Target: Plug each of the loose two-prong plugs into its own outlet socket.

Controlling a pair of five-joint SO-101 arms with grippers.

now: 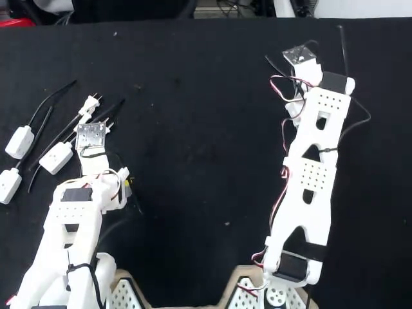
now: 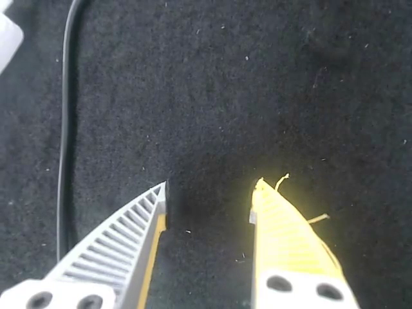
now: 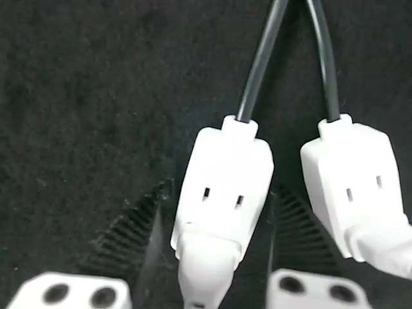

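- left gripper (image 2: pixel 211 185): open wide, nothing held. bare black table cover (image 2: pixel 270 90) between white finger (image 2: pixel 129 238) and yellow finger (image 2: pixel 283 238).
- thin black cord (image 2: pixel 64 129) alongside the white finger, apart from it.
- high view: left gripper (image 1: pixel 91 133) low over the left part of the table, just beside a loose two-prong plug (image 1: pixel 90 103) with prongs pointing away from the arm bases.
- second loose plug (image 1: pixel 107 122) close against that gripper's edge, partly hidden, not plugged in.
- three free white outlet sockets on the cover to the left of that gripper: nearest socket (image 1: pixel 56 157), far-left socket (image 1: pixel 19 141), lowest socket (image 1: pixel 9 183). none mated with a plug.
- right gripper (image 3: pixel 221 188): parted to about socket width, straddling a white mated socket (image 3: pixel 225 174). slim dark gap visible along one jaw, so logged as not clamped; contact on the other side unclear.
- white plug body (image 3: pixel 201 270) seated in the near end of that socket, two slots on its upper face, black cable (image 3: pixel 261 58) leaving the far end.
- neighbour socket (image 3: pixel 351 174) just beside it, outside the jaws, with its own white plug body (image 3: pixel 380 248) at the near end and its own second black cable (image 3: pixel 322 58).
- high view: right gripper (image 1: pixel 301 56) at the far right part of the table, well apart from the left-hand group of plugs and sockets.
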